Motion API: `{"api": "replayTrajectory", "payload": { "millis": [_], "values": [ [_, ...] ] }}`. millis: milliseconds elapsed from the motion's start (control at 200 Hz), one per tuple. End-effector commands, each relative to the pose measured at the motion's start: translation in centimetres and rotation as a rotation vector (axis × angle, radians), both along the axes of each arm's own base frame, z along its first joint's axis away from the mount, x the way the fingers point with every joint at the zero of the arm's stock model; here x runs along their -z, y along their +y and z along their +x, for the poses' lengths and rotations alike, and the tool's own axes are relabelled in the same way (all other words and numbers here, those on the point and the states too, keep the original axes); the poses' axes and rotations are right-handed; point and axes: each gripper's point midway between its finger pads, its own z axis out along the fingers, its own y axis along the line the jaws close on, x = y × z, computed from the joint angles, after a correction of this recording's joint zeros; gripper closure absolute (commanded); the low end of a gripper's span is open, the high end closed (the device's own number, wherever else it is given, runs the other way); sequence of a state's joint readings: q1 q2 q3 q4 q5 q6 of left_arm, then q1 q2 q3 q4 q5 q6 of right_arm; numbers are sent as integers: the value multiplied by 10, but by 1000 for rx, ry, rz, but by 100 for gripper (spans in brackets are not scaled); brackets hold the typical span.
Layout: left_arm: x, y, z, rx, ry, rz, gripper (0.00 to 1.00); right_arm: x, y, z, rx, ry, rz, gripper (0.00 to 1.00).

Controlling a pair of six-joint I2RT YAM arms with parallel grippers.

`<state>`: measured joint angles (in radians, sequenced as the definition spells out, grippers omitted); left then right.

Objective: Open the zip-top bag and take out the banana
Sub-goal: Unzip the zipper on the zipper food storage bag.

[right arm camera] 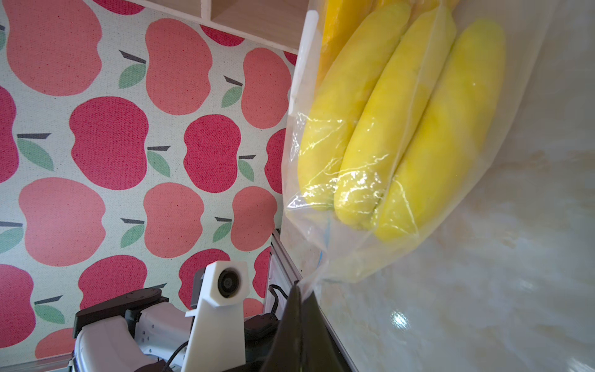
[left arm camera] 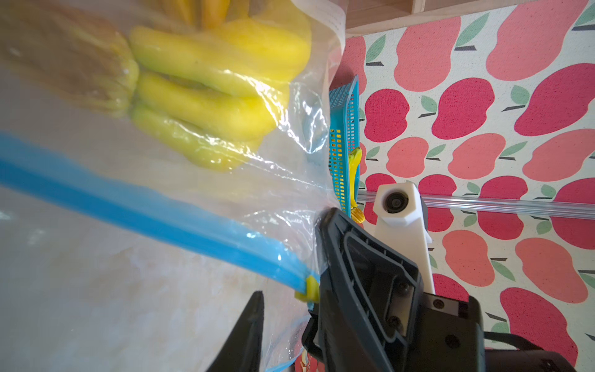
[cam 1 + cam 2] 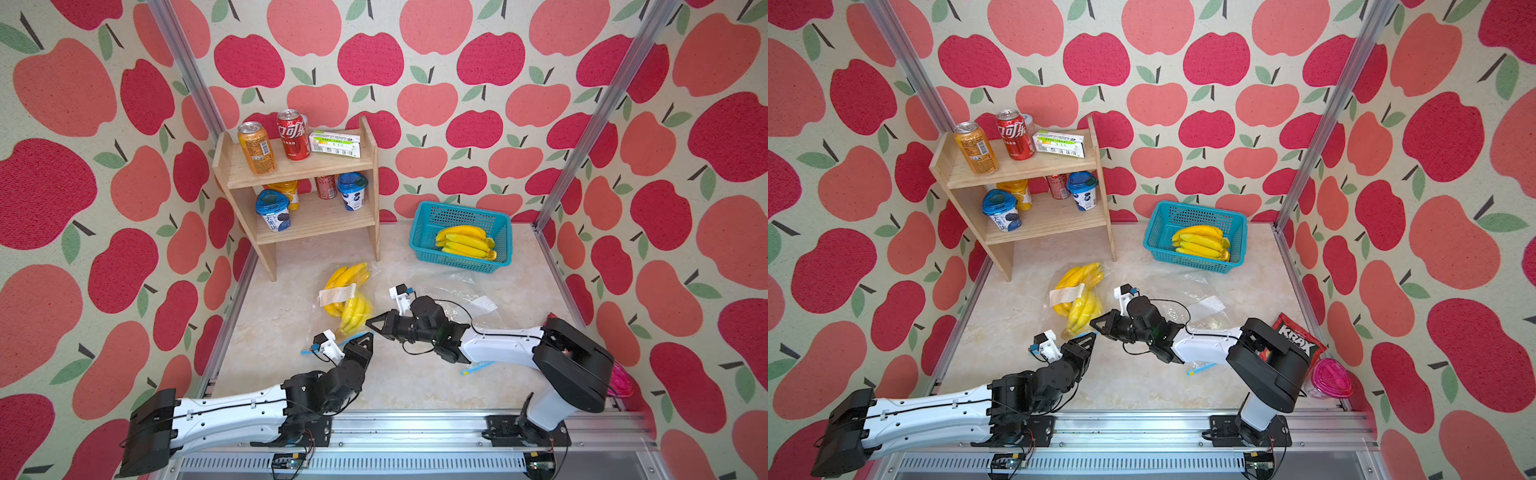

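Step in hand: unzipping, nothing out yet. zip-top bag is held up by its near edge, left of centre, just near of the wooden shelf. The banana bunch sits inside it, seal not opened as far as I can see. right gripper is fully closed with a twist of bag film pinched at its tips; in both top views it sits at the bag's near-right corner. That reads as the anchor. left gripper is right beside it at the near edge. In the left wrist view its jaws stand partly apart astride the yellow slider at the end of the blue zip strip. The slider touches one finger, with a gap to the other, so I'd call it not clamped yet. The strip runs leftward and slightly nearer from the slider along the bag's near edge. Next move, my read: close left on the slider squarely, then drag left along the strip while right holds the corner taut. Film is slack and slippery; if the pinch slips, the whole bag will slide instead of unzipping. Only then go in for the bunch. Blue basket at far right already holds another bunch; a second clear bag lies under the right arm.
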<state>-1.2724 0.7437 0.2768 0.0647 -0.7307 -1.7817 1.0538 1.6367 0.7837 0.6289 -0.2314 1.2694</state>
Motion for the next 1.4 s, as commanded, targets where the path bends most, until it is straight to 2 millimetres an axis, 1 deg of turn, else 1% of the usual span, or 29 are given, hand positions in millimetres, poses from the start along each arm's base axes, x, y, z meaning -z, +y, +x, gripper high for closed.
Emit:
{"api": "replayTrajectory", "payload": {
  "millis": [0, 125, 220, 460, 580, 710, 905, 1055, 1135, 1225, 1320, 1395],
  "values": [
    [9, 14, 0, -27, -15, 74, 69, -11, 1, 2, 28, -10, 37, 100],
    [7, 18, 1, -44, -19, 67, 69, -14, 1, 1, 30, -13, 50, 100],
    [5, 17, 2, -51, -24, 58, 69, -12, 2, 0, 33, 3, 61, 100],
    [4, 19, 2, -61, -23, 55, 69, -14, 10, -7, 25, 2, 86, 100],
    [3, 23, 2, -67, -28, 57, 69, -13, 8, -9, 38, 10, 83, 100],
    [0, 27, 2, -75, -36, 59, 69, -6, 7, -14, 54, 44, 75, 100],
    [-1, 29, 2, -79, -39, 54, 72, -7, 8, -20, 59, 71, 83, 100],
    [-2, 27, 1, -70, -38, 49, 74, -6, -3, -10, 141, 48, 76, 100],
    [-2, 27, 2, -72, -38, 49, 75, -10, 0, -10, 131, 41, 76, 100],
    [-1, 27, 1, -72, -35, 48, 78, -9, 2, -11, 134, 60, 94, 100],
    [0, 27, 1, -68, -28, 47, 79, -9, 5, -10, 131, 67, 102, 100],
    [2, 26, 1, -68, -22, 47, 79, -14, 9, -10, 121, 62, 109, 100]
  ]
}}
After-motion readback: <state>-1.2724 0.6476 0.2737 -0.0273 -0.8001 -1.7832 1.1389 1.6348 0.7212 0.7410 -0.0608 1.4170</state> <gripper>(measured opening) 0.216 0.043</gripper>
